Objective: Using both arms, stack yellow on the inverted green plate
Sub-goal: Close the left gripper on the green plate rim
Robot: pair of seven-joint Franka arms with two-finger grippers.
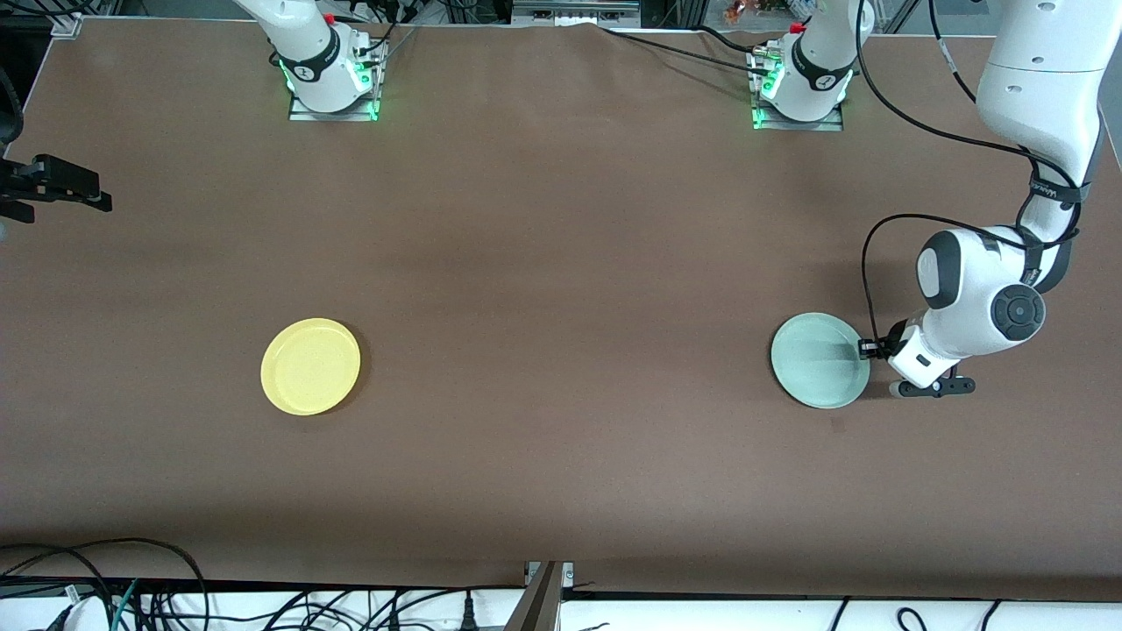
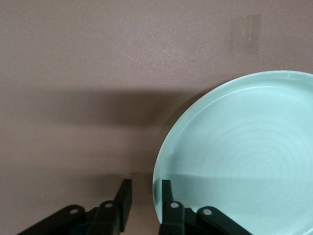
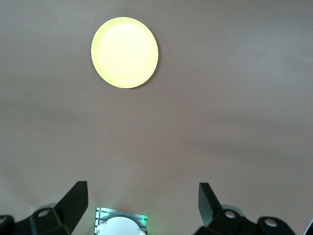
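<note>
Two plates, yellow (image 1: 310, 365) and green plate (image 1: 820, 360), well apart on brown table (image 1: 561, 263).

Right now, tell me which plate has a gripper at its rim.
The green plate: the left gripper straddles its rim. The yellow plate lies alone.

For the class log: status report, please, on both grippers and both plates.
Left gripper down at green plate, fingers astride its rim, not clamped. Right gripper open, high above table, waiting. Yellow plate untouched. Nothing in the way.

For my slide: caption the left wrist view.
Left gripper fingers straddling the rim of the upright green plate.
</note>
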